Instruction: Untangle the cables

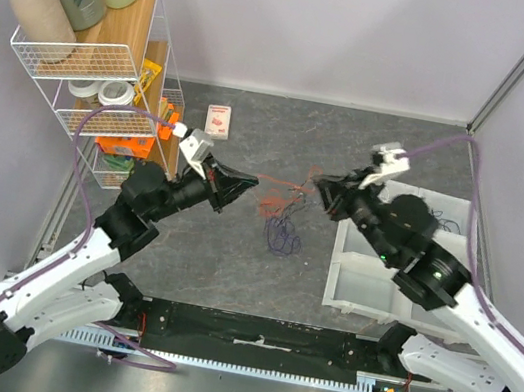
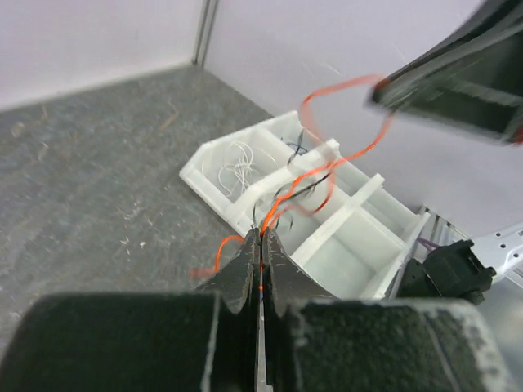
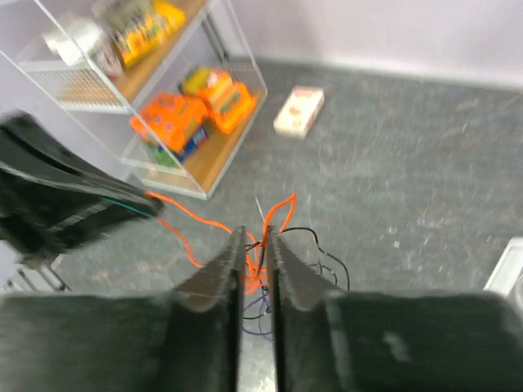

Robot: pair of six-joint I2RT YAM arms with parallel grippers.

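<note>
Clamps an orange-red cable (image 3: 196, 219) in the fully closed left gripper (image 2: 261, 237), with the right gripper (image 3: 255, 235) narrowed to a slit around the same strand. Leaves the other cables (image 1: 283, 232), purple and dark, tangled mid-table between both. Shows, near the far edge, a small red-and-white box (image 1: 218, 121), its print too blurred to read.

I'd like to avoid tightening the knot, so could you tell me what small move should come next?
Probably ease the right gripper open to let go of the strand. Both pinch the orange cable, which runs between them, while the purple cable sits in a clump beneath it.
</note>
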